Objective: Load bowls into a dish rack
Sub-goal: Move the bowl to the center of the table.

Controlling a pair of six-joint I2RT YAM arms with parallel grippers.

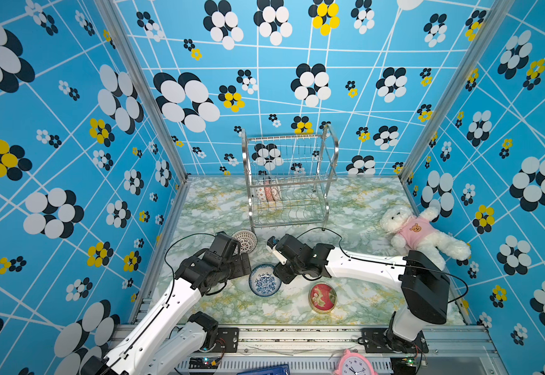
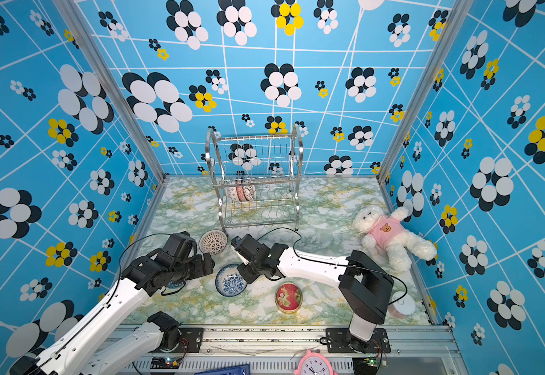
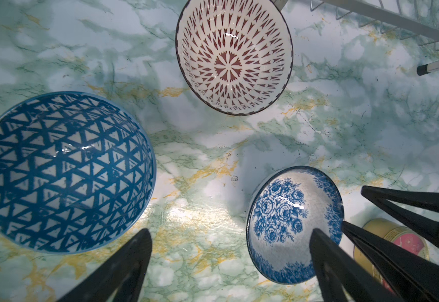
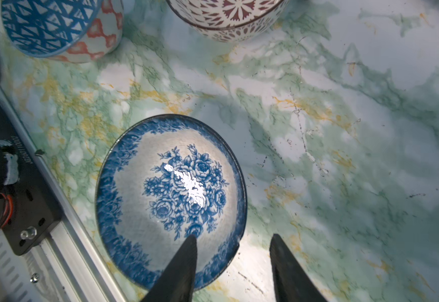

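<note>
Floral bowl [image 1: 264, 280] sits mouth up; three bowls [image 1: 268, 191] stand edgewise in rack [image 1: 292, 182].

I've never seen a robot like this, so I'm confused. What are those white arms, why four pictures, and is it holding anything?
It is a robot with two white arms, the left arm and the right arm, each ending in a two-fingered claw. Both top views look down on the whole table. The other two come from small cameras on the wrists. On the table lie a blue flower bowl, a blue triangle bowl, a red-brown patterned bowl, a red tin and a teddy. In the dish rack stand three bowls. The left claw is open, holding nothing. The right claw is open too, with the flower bowl's rim below its fingers, not pinched.
</note>
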